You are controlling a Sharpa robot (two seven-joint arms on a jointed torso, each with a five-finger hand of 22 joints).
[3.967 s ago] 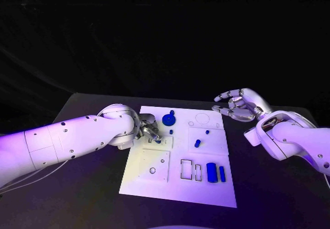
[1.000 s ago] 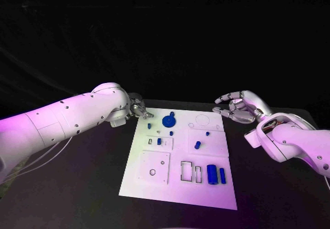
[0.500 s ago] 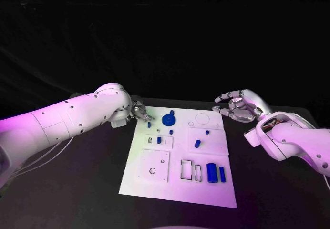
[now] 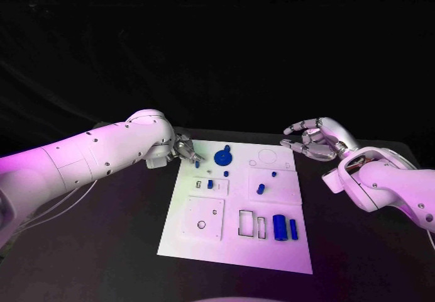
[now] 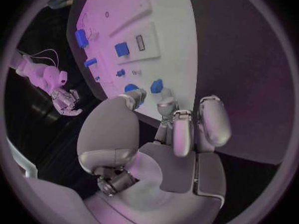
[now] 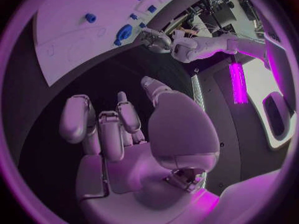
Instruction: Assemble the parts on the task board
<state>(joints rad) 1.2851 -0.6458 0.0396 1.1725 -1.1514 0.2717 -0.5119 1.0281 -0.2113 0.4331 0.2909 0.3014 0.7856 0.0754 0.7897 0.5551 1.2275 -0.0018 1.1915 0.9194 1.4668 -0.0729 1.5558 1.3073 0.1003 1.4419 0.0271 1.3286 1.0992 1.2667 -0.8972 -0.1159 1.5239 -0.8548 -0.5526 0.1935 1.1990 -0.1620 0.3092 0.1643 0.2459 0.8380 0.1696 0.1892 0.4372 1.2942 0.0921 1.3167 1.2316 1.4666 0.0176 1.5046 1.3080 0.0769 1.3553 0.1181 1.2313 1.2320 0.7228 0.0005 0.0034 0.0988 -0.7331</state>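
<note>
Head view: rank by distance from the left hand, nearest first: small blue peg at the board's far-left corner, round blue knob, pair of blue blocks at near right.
From the left hand:
1. Small blue peg, far-left corner of the task board, just beside the fingers.
2. Round blue knob, far edge, a little further right.
3. Pair of blue blocks, near-right part of the board, clearly farthest.

Matt white task board [image 4: 272,251], smooth, plastic by the look of it, with shallow outlined recesses. Small blue parts [image 4: 279,227] of smooth plastic with a slight sheen. Black table [image 4: 109,251], matt and even. Glossy white shells on both arms, moulded plastic dotted with small dark screw heads. Left hand [image 5: 165,134] and right hand [image 6: 134,139] in satin silver, probably metal, though hard to tell from painted plastic; smooth rounded fingertips [image 5: 214,118].
</note>
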